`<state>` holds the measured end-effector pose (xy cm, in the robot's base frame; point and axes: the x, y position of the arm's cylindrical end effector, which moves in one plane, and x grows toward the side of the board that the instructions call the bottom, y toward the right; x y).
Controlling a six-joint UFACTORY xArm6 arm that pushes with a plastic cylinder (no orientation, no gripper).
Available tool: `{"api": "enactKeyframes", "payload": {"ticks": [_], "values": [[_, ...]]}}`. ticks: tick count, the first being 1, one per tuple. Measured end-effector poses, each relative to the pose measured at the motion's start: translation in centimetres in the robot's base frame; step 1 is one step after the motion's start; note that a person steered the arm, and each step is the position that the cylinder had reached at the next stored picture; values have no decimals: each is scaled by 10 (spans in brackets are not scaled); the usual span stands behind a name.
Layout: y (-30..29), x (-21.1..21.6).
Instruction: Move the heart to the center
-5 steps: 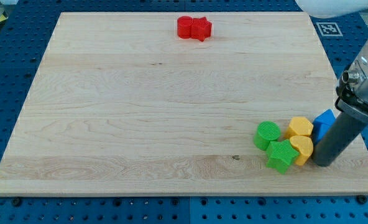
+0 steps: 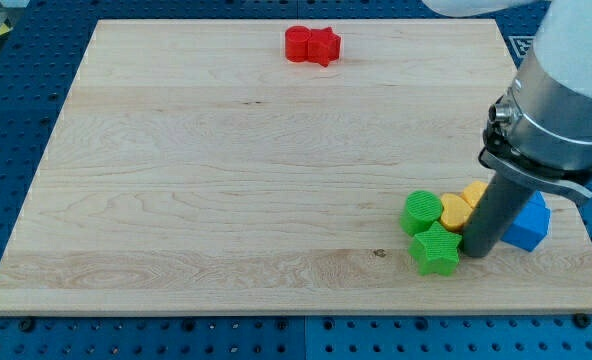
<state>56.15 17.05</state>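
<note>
At the desk's (image 2: pixel 176 200) near right, my tip (image 2: pixel 473 254) touched the yellow heart (image 2: pixel 456 211), placed to shove it centreward; no hand fitted.

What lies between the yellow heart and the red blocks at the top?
In the camera view, only bare board lies between the yellow heart and the red blocks.

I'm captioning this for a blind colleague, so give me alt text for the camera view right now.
A dark rod's tip rests on a wooden board near the view's bottom right, amid a cluster: green star, green cylinder, yellow heart, a partly hidden yellow block, and a blue block behind the rod. Two touching red blocks sit at the view's top edge.
</note>
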Motion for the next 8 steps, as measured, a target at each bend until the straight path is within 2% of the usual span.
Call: {"api": "enactKeyframes", "payload": {"ticks": [3,4,6,8], "values": [[7,-20],[-21,-37],[-31,-42],[-80,-75]]}}
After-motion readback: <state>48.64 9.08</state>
